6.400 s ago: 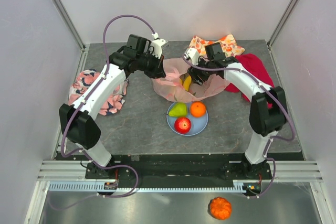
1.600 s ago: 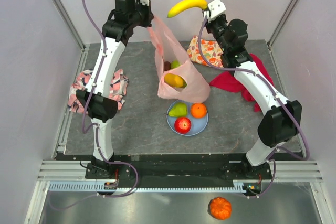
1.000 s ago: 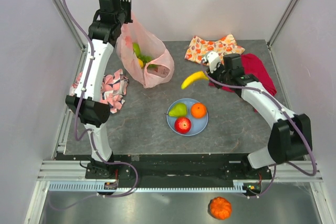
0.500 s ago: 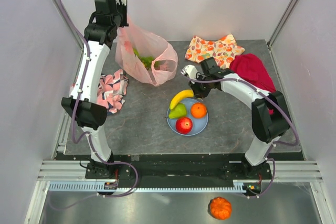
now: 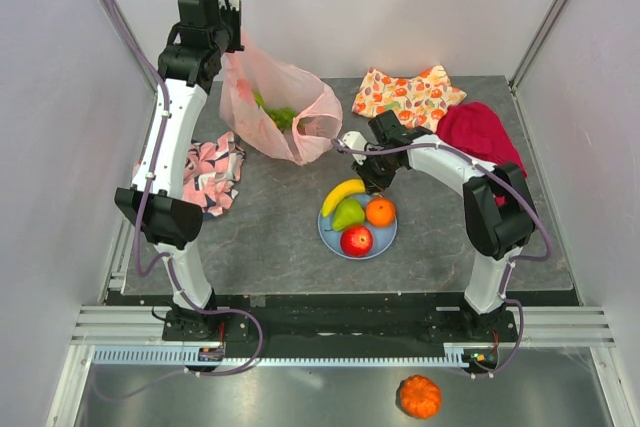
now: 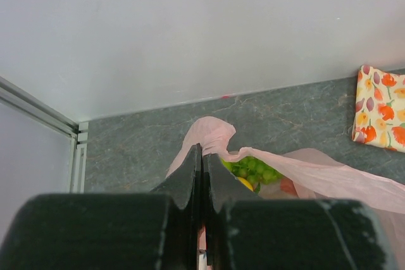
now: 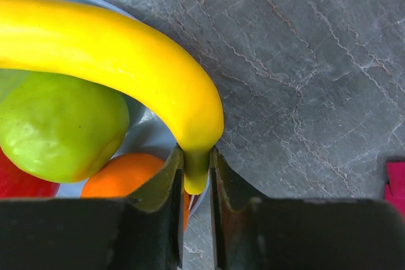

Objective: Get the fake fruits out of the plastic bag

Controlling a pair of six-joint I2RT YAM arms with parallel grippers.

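Banana (image 5: 343, 195) has come down to the blue plate (image 5: 386, 235) beside the pear (image 5: 348, 215), we note, right gripper (image 7: 196, 162) pinching its tip; left gripper (image 6: 202, 156) clamps the plastic bag (image 5: 290, 112) aloft.

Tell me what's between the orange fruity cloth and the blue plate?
The right end effector, shut on the stem end of the banana. The top view shows it.

Blue plate (image 5: 384, 237) mid-table, fruit-print cloth (image 5: 405, 95) beside red cloth (image 5: 480, 132) back right, pink-black cloth (image 5: 212, 177) left, orange pumpkin (image 5: 419, 396) off-table
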